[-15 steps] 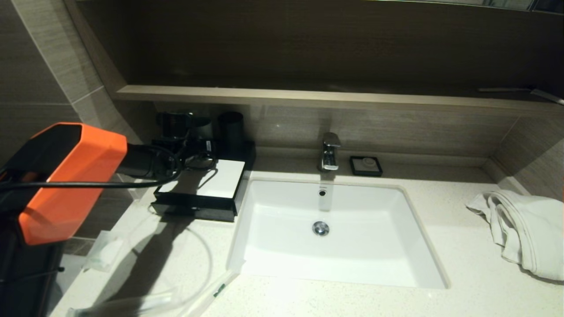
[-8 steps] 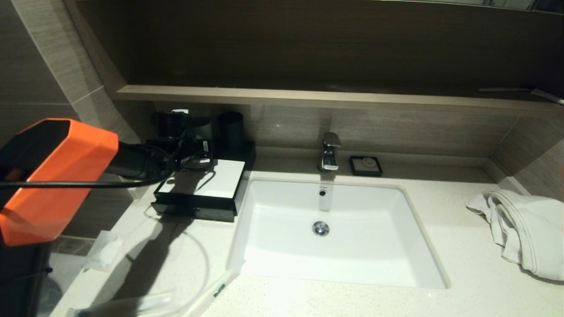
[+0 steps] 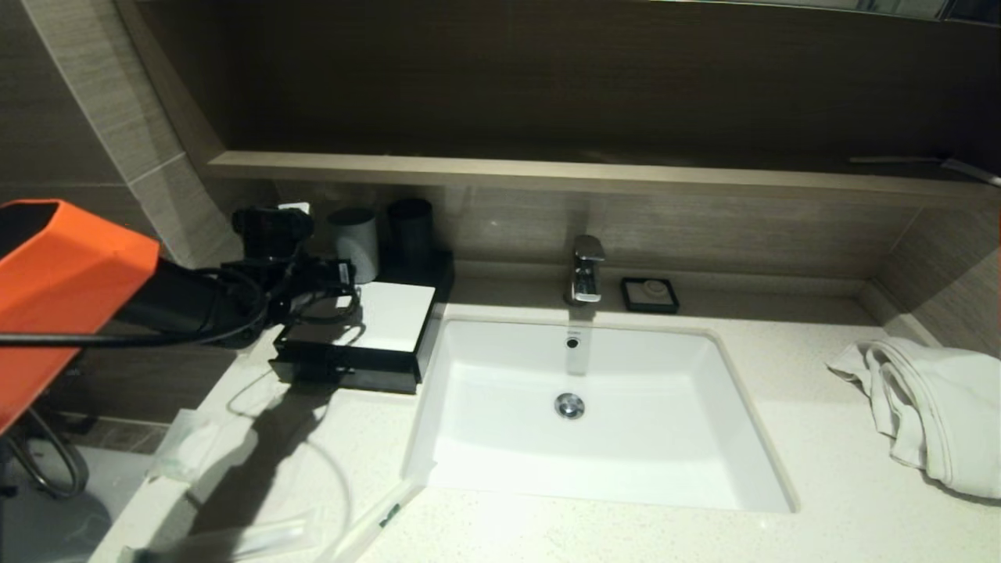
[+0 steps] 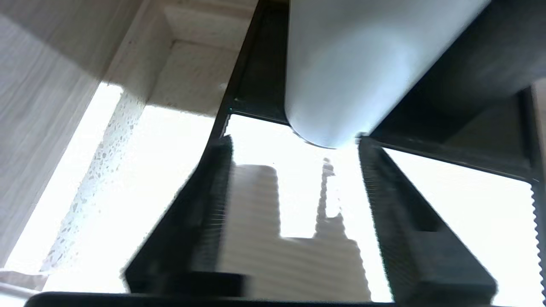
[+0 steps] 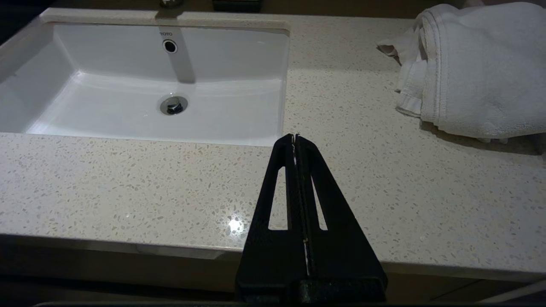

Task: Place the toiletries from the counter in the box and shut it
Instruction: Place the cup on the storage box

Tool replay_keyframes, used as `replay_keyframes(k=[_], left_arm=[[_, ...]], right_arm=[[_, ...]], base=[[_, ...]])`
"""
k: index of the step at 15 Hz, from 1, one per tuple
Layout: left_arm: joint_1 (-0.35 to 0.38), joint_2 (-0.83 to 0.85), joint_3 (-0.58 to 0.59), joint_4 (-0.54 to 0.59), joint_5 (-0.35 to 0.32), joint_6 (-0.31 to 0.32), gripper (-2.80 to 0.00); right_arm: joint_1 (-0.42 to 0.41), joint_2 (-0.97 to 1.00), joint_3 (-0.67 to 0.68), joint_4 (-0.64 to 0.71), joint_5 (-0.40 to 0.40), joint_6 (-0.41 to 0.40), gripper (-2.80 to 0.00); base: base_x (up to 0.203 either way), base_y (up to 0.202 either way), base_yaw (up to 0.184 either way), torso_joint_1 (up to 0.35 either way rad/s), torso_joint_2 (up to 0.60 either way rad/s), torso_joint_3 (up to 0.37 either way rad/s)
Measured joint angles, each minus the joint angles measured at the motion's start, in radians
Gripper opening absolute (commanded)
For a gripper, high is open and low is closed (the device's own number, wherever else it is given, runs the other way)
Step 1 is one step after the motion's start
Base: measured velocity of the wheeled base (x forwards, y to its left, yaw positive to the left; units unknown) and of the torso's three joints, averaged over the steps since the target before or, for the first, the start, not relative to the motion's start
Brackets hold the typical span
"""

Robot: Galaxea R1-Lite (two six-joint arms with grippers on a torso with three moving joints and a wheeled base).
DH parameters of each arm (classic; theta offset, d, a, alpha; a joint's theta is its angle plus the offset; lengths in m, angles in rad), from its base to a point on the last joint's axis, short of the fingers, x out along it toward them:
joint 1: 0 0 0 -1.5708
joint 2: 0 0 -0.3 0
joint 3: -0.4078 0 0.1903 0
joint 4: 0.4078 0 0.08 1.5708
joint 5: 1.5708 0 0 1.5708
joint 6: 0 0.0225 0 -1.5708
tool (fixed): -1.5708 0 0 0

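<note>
Fingers of the left gripper (image 4: 294, 149) stand apart with nothing between them, their tips just short of the pale grey cup (image 3: 353, 241), which stands on the back part of the box (image 3: 367, 324) beside a dark cup (image 3: 411, 227). That box, black with its white top panel, sits on the counter (image 3: 821, 500) touching the left edge of the basin (image 3: 485, 469), its shallow front drawer slid out a little toward the counter's near edge. Well in front of the box lie the toiletries: a small clear packet (image 3: 188, 446) with white contents off toward the counter's left end, and long thin sachets (image 3: 367, 520) by the basin's near left corner. Across the basin from the box, the right gripper (image 5: 294, 138) is pressed closed and empty above the counter's front edge, a white towel (image 5: 465, 68) further right. Behind the basin stand the tap (image 3: 586, 270) and a small black soap dish (image 3: 649, 294).
</note>
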Motion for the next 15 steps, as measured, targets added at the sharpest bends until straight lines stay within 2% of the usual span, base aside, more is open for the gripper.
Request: replay_keyframes(k=[2,5,8,15], left_arm=[[0.002,-0.01,0.05,-0.053,-0.015,0.003,-2.8],[0.002,-0.008,0.064,-0.062,-0.022,0.004,-2.8],[0.002,0.004,0.046,-0.061,-0.046,0.003,-2.8],[0.001,0.053,-0.021,-0.057,-0.047,0.003,-2.8]], right_arm=[[0.0,0.0,0.0,0.0,0.0,0.0,-2.8],[0.0,0.0,0.0,0.0,0.0,0.0,-2.8],[0.0,0.0,0.0,0.0,-0.001,0.0,-2.8],[0.0,0.0,0.0,0.0,0.0,0.0,-2.8]], base=[[0.0,0.0,0.0,0.0,0.0,0.0],[0.0,0.0,0.0,0.0,0.0,0.0],[0.0,0.0,0.0,0.0,0.0,0.0],[0.0,0.0,0.0,0.0,0.0,0.0]])
